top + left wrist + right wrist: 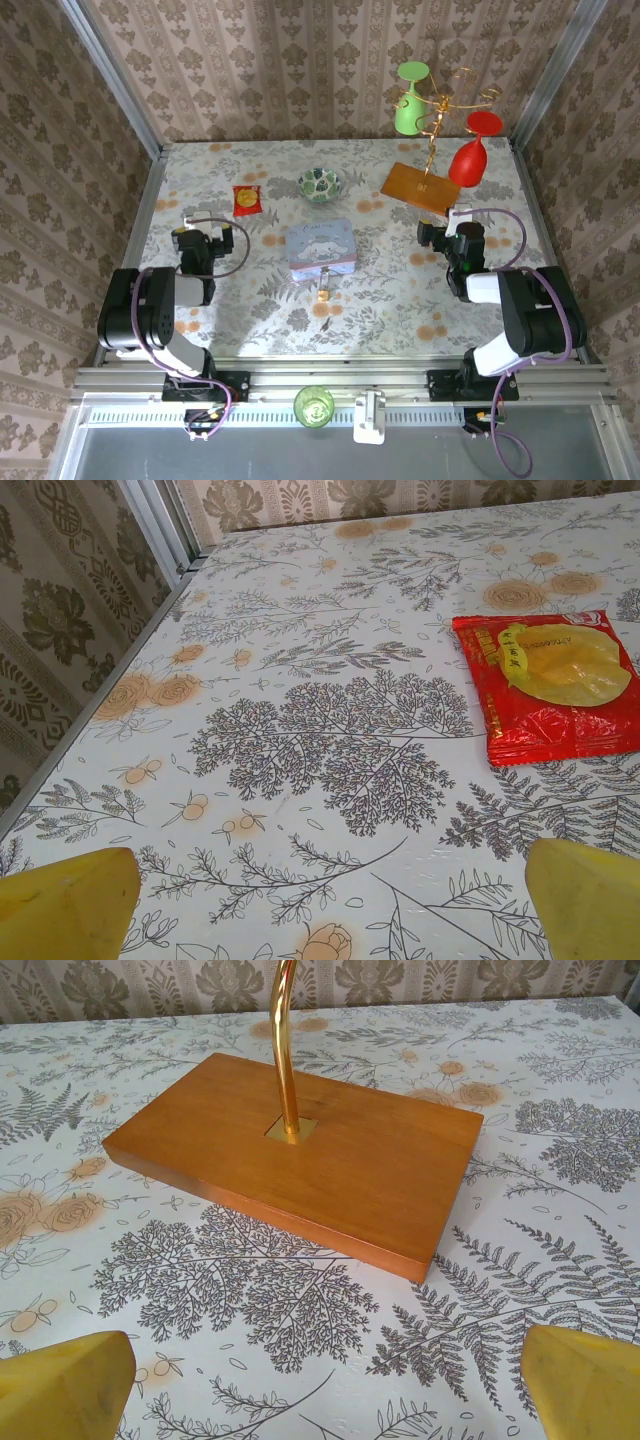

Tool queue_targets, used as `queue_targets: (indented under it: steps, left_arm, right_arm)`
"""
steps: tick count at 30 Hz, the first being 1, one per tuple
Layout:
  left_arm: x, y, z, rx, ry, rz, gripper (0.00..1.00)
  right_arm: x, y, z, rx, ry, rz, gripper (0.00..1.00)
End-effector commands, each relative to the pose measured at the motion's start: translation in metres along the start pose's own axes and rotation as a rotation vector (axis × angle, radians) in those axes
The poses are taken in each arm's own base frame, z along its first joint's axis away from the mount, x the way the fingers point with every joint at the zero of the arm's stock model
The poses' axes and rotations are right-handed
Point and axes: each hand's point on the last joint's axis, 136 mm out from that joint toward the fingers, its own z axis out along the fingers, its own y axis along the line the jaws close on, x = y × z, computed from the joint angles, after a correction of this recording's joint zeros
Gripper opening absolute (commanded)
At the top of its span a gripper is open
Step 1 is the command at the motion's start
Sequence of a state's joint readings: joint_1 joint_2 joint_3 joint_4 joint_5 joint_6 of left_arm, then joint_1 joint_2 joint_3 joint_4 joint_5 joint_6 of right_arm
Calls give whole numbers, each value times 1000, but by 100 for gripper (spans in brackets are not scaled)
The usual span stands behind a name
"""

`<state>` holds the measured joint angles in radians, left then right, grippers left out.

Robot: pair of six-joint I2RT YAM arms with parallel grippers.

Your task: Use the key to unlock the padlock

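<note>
From above, the padlock (323,296) lay on the desk (400,310) just in front of the pastel tin (320,248). At the left wrist, the left jaws stood wide and empty near a red packet (550,685); at the right wrist, the right jaws gaped, empty, before a wooden base (300,1155).

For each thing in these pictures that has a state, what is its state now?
left gripper: open, empty
right gripper: open, empty
tin: lid shut
padlock: lying before the tin; locked or not, cannot tell
snack packet: lying flat
green glass: hanging upside down
red glass: hanging upside down
</note>
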<state>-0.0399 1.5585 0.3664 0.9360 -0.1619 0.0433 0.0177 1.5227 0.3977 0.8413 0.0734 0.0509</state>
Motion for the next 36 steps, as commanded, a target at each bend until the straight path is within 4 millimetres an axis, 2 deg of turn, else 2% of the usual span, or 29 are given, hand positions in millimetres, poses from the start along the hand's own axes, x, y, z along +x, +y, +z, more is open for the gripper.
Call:
queue_targets:
  steps: [1,32,36]
  left_arm:
    - [-9,-5,1,18,-31,14,100]
    - [-8,-1,2,20,-26,-5,100]
    - [-20,-6,-1,31,-26,21,100]
  right_arm:
    - [-4,2,2,-7,-11,-18,100]
    - [-5,1,2,-9,-13,-16,100]
    - [-17,3,-4,-20,-23,-18,100]
